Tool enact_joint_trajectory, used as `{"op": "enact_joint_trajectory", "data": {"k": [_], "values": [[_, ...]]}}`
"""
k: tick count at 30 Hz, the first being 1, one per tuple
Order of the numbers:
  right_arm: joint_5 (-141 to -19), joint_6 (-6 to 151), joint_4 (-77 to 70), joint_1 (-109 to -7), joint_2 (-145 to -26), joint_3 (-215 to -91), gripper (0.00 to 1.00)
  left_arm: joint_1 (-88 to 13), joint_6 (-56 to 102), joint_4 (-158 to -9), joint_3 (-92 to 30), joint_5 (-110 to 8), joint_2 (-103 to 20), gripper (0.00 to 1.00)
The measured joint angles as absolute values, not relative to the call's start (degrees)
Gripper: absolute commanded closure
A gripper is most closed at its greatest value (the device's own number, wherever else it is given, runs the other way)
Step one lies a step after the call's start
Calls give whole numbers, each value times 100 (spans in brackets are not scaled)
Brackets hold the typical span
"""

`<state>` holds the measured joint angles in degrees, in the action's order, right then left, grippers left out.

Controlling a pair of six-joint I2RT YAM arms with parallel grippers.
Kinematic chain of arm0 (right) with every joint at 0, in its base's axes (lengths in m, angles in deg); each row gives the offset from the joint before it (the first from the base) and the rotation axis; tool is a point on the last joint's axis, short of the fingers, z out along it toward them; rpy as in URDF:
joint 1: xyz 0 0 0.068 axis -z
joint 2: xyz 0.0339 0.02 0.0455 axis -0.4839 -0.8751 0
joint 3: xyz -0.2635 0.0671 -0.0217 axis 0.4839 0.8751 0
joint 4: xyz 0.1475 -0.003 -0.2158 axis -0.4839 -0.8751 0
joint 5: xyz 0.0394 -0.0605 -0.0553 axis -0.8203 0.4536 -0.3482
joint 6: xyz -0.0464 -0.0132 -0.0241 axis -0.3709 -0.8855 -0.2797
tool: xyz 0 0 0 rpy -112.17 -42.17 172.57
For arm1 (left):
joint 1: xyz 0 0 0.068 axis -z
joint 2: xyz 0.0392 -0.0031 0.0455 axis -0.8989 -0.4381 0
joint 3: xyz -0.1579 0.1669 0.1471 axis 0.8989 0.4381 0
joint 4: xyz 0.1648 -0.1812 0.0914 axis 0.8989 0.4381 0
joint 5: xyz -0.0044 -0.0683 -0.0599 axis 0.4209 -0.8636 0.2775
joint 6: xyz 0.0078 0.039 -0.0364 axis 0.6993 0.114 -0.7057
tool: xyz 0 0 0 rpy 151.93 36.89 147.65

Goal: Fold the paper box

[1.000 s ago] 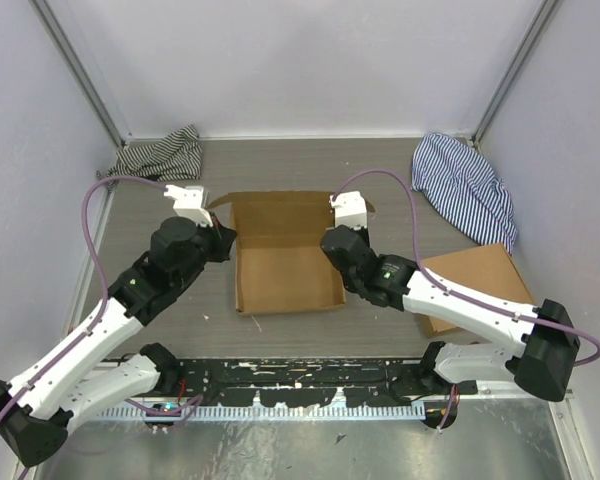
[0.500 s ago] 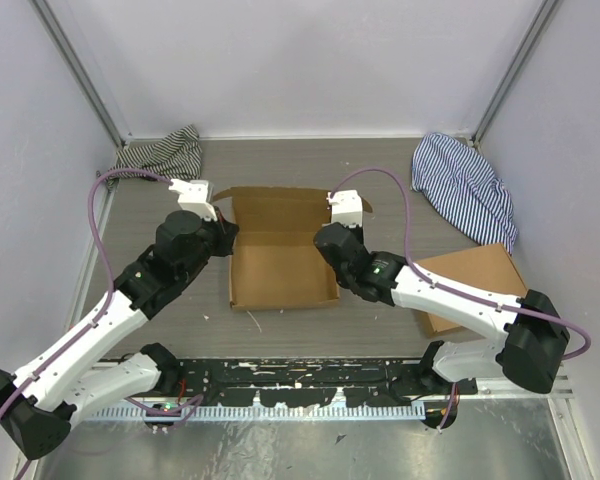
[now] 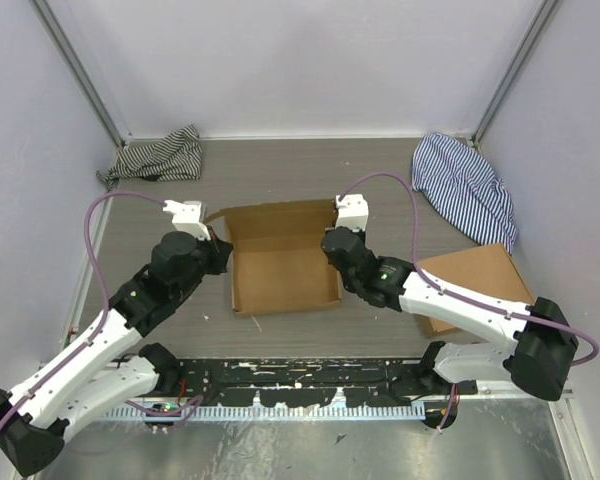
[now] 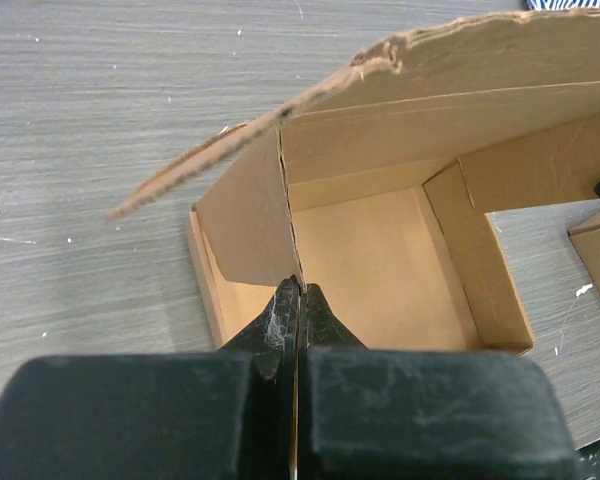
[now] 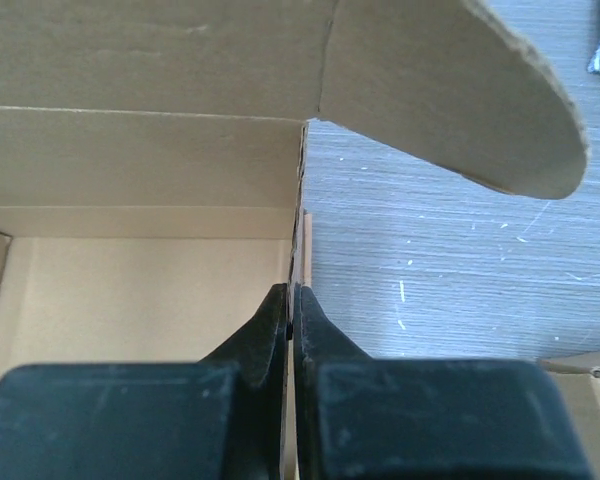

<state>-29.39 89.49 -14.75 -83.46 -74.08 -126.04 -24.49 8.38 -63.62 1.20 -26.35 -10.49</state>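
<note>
The paper box is brown cardboard, an open shallow tray in the middle of the table with its lid flap standing at the far side. My left gripper is shut on the lid's left side flap, seen edge-on between the fingers in the left wrist view. My right gripper is shut on the lid's right side flap, seen edge-on in the right wrist view. The lid leans over the tray, with a rounded side tab sticking out at the right and another at the left.
A stack of flat brown cardboard lies at the right under my right arm. A blue striped cloth lies at the back right, a dark striped cloth at the back left. Walls close in three sides.
Both grippers, holding the lid's side flaps, have shifted slightly nearer with the box. The lid flap has tipped a little further down and forward over the tray.
</note>
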Motion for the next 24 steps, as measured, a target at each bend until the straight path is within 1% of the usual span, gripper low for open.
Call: {"op": "enact_joint_trajectory", "data": {"k": [3,5,7,8,14,19,24], "values": [[-3241,9002,-1562,-8346,-7314,-12583,69,-2449,755,-6264,244,-2635,-892,100],[-3451,9021,-1709,-8353,-7242,-12552,58,-2446,700,-6174,314,-2652,-792,100],[-3737,9035,-1993,-8364,-7091,-12526,50,-2446,643,-6098,358,-2674,-737,100],[-3864,9024,-2137,-8364,-7001,-12524,48,-2446,613,-6074,380,-2685,-713,100],[-5066,8805,-3241,-8375,-6123,-12600,42,-2442,449,-6013,496,-2834,-639,100],[-6161,8510,-4130,-8375,-5533,-12967,40,-2436,366,-5683,498,-3033,-536,100],[-7160,8311,-4380,-8375,-4966,-13164,40,-2429,261,-5134,498,-3339,-48,100]]}}
